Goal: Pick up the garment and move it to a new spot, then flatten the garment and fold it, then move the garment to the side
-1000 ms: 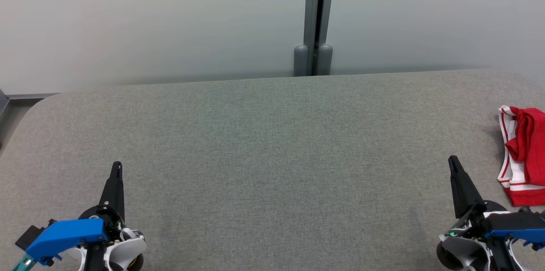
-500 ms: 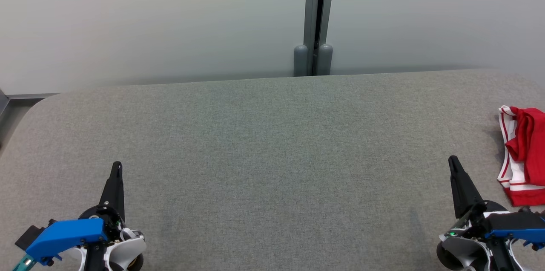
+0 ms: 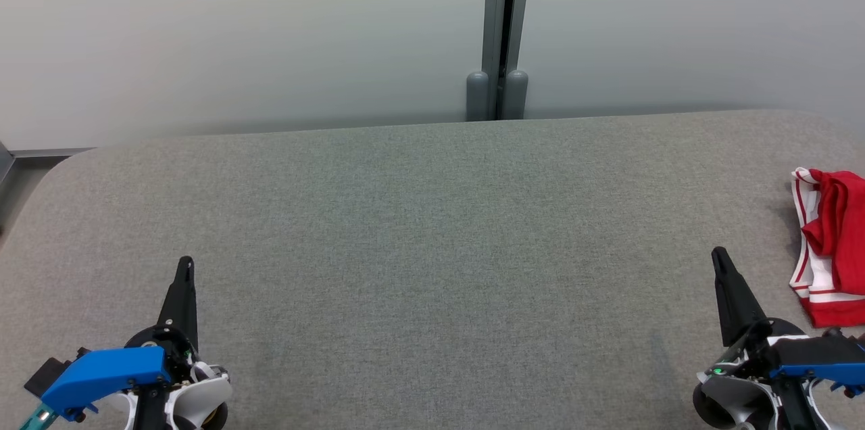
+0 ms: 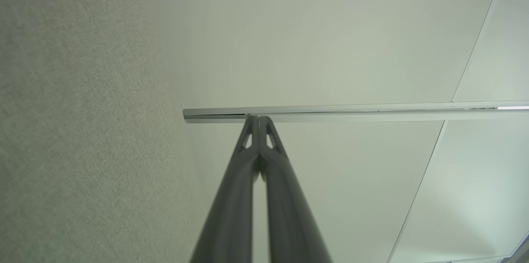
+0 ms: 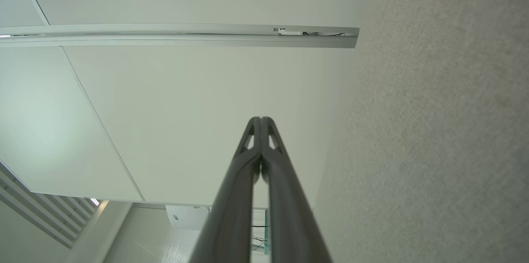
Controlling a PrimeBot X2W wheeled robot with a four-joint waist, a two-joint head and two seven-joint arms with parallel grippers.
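Folded up, the red white-striped garment lies on the nubby grey tabletop (both tapered jaws clenched, empty).

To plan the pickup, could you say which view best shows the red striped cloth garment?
The head view: the red striped cloth garment lies folded at its right edge, cropped. Both wrist views face pale wall panels and grey tabletop.

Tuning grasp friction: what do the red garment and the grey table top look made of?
Red garment: soft thin cloth, likely a smooth sports knit; it lies in soft folds, with white stripe trim. Exact fibre unclear.
Grey table top: matte woven or felt-like fabric cover; fine speckled grain, no shine.
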